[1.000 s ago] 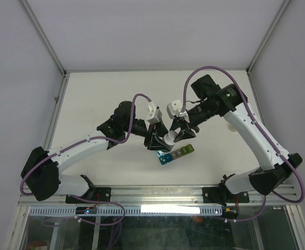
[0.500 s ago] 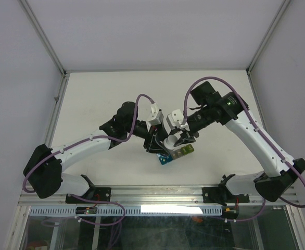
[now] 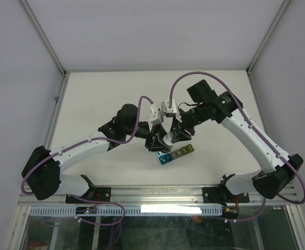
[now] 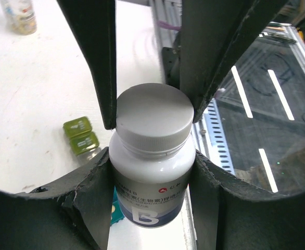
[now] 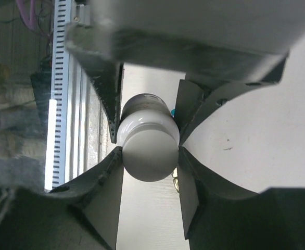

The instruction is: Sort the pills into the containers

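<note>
Robotics laboratory test cell: white counter point(image 3: 100, 94) enclosed by plain grey panels point(image 3: 152, 31) on aluminium framing point(image 3: 43, 35), left arm point(image 3: 85, 148) and right arm point(image 3: 251, 130) bolted along its near edge.

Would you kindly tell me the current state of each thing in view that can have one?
White plastic pill bottle: capped, held by both arms.
White screw cap: on the bottle.
Left end effector: shut on the bottle's body.
Right end effector: shut on the cap.
Translucent multi-compartment container strip: on the table, greenish lids look shut, others unclear.
</note>
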`<state>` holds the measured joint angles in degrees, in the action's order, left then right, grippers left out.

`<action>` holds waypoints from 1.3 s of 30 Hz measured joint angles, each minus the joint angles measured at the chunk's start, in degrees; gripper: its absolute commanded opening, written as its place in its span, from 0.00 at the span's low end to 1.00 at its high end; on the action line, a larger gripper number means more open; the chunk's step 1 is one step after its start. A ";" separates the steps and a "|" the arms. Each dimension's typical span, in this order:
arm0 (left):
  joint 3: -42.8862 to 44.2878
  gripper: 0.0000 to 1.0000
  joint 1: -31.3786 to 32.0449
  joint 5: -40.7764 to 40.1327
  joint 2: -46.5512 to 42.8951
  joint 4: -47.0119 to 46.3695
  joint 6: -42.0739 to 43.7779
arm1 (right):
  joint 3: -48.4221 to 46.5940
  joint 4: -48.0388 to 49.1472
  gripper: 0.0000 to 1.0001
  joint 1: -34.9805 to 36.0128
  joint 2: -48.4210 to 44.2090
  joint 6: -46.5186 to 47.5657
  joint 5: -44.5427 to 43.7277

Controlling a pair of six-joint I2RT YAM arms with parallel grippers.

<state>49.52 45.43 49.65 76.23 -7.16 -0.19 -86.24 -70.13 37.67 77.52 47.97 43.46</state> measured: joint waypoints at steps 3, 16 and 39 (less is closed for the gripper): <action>-1.42 0.00 0.00 -4.00 -0.79 0.57 0.28 | 2.34 4.15 0.34 -0.11 0.26 -7.91 -2.05; -5.73 0.00 -0.04 -14.80 -3.28 -8.81 0.00 | 7.43 13.14 0.90 -1.99 -0.35 -25.86 -3.52; -2.08 0.00 -1.29 9.57 -0.68 -11.02 -2.36 | -5.11 -10.08 0.87 -4.76 -1.57 30.14 13.57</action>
<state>47.44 44.14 59.22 75.55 -18.17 -2.55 -91.35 -80.20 32.91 75.94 78.11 57.04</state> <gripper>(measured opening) 0.513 0.895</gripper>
